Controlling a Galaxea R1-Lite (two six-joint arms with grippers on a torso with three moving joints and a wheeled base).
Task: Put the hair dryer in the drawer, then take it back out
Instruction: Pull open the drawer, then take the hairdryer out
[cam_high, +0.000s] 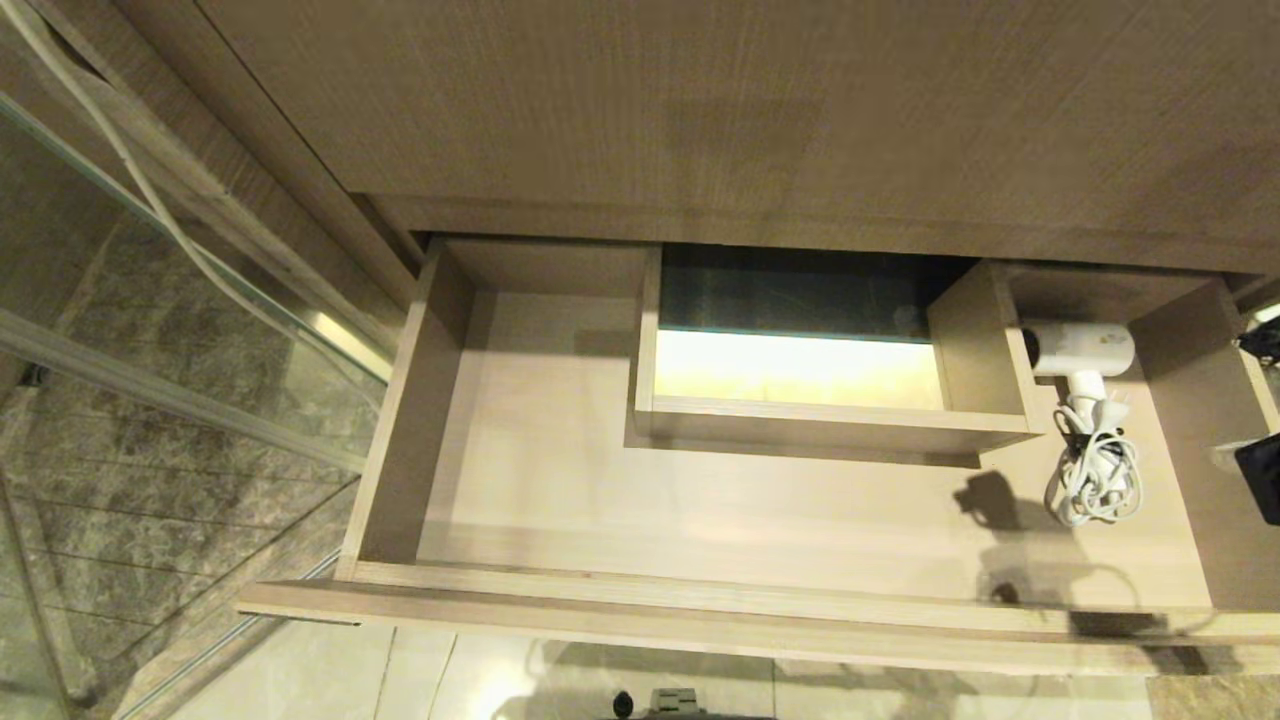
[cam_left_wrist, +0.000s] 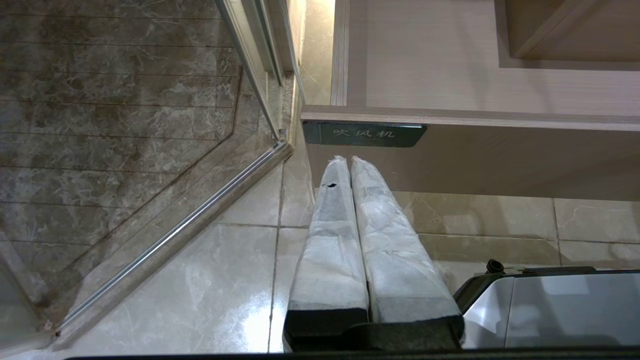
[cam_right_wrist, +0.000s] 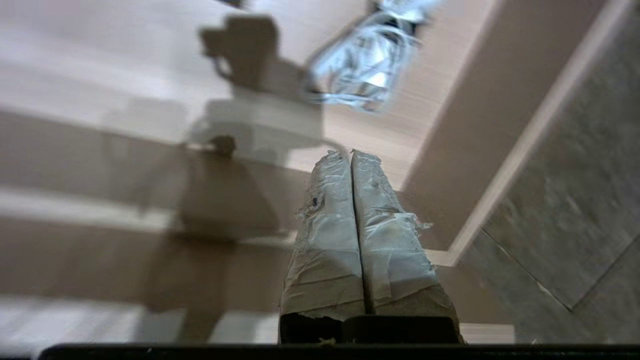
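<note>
The drawer (cam_high: 700, 600) stands pulled wide open below the cabinet. In its right arm lies the white hair dryer (cam_high: 1080, 350), barrel toward the back, with its coiled cord (cam_high: 1095, 475) bunched in front of the handle. My right gripper (cam_right_wrist: 350, 152) is shut on nothing and hovers over the drawer's front right corner. The blurred coil of cord (cam_right_wrist: 365, 65) lies well beyond its fingertips, apart from them. My left gripper (cam_left_wrist: 348, 159) is shut and empty, parked low in front of the drawer front (cam_left_wrist: 500, 160), just under its dark label (cam_left_wrist: 365, 134).
A boxed cut-out (cam_high: 800, 370) fills the drawer's middle back. A plain wood-grain panel (cam_high: 750, 100) rises above. A glass shower door (cam_high: 150, 300) with a thin white cable (cam_high: 130, 170) stands at the left. Shiny floor tiles and the robot's base (cam_left_wrist: 550, 305) lie below.
</note>
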